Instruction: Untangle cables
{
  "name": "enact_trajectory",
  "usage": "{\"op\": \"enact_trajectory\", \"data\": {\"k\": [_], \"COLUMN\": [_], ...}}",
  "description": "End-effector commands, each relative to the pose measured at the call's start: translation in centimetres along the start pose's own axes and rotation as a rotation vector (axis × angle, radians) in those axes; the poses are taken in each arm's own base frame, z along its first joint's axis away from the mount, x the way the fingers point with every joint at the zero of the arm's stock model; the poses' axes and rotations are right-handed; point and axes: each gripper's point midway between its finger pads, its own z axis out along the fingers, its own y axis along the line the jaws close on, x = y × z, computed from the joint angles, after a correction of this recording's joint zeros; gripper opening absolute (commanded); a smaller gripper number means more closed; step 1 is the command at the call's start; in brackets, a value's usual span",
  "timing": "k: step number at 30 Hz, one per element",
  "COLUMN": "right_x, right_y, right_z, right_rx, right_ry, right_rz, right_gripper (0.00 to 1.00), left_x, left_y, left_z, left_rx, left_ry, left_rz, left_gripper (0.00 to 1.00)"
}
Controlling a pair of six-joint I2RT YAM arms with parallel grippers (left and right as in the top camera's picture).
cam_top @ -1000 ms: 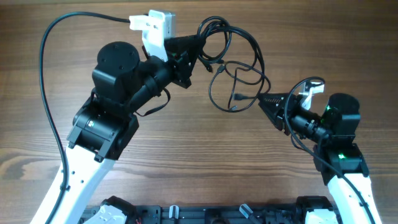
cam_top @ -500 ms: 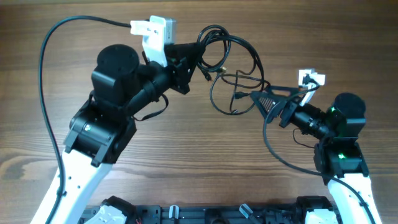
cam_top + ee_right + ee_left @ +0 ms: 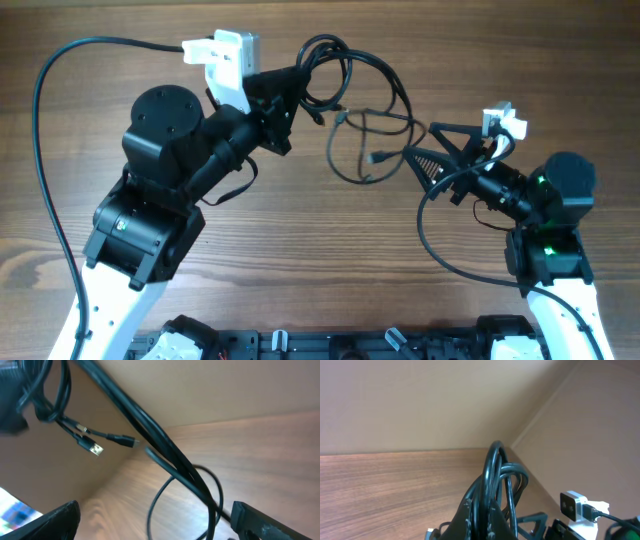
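The left fingers (image 3: 290,82) are pressed together on a bunch of the cables (image 3: 375,113) near the middle of the table's (image 3: 300,250) far edge. In the left wrist view the black loops (image 3: 491,480) rise straight out of that pinch. The rest of the cords trail in loose curls toward the right fingers (image 3: 432,165). These are spread wide, and two strands (image 3: 170,460) pass between them without being gripped. A silver plug (image 3: 96,449) dangles from the tangle.
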Motion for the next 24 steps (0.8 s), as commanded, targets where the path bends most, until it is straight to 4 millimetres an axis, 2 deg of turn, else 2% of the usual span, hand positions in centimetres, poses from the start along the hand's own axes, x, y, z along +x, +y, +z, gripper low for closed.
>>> {"op": "enact_trajectory", "data": {"k": [1, 6, 15, 19, 21, 24], "right_x": [-0.4, -0.8, -0.5, 0.6, 2.0, 3.1], "right_y": [0.8, 0.9, 0.6, 0.6, -0.3, -1.6], "right_z": [0.1, 0.1, 0.4, 0.8, 1.4, 2.1], "right_rx": [-0.037, -0.046, -0.043, -0.074, -0.053, -0.029], "right_ry": [0.002, -0.011, 0.000, 0.058, 0.101, 0.135], "right_rz": [0.320, 0.422, 0.323, 0.329, 0.346, 0.386], "right_gripper": [0.99, 1.00, 1.00, 1.00, 1.00, 0.99], "left_x": [-1.3, -0.3, -0.1, -0.8, -1.7, -1.9], "left_y": [-0.7, -2.9, -5.0, -5.5, -5.9, -6.1], "left_z": [-0.7, -0.5, -0.5, -0.6, -0.7, -0.8], "left_rx": [0.001, 0.078, 0.141, 0.157, 0.176, 0.183], "left_ry": [-0.051, -0.017, -0.021, -0.049, -0.082, -0.091], "left_rz": [0.023, 0.061, 0.073, 0.070, 0.025, 0.003], "left_gripper": [0.04, 0.04, 0.04, 0.04, 0.04, 0.04]}}
